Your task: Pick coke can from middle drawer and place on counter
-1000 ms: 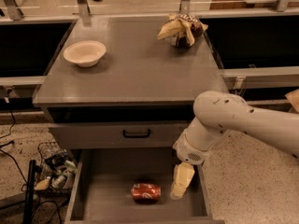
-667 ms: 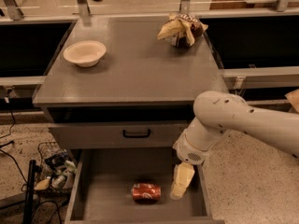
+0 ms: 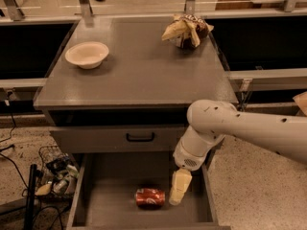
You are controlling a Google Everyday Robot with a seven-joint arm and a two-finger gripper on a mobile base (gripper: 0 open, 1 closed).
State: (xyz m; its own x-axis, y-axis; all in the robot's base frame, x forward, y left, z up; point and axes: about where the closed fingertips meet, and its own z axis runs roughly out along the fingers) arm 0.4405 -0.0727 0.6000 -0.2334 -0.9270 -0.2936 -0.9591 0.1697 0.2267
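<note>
One coke can lies sideways in the middle drawer; gripper hangs just right of it, open or closed I cannot tell. Reach step; next, straddle the can and close

Single arm enters from the right edge at 3 o'clock, white link running toward 9 o'clock. Rounded elbow sits right of centre. From there the link drops toward 7 o'clock to the wrist. Cream gripper hangs off the wrist, pointing to about 6 o'clock, low in view, slightly right of centre.
</note>
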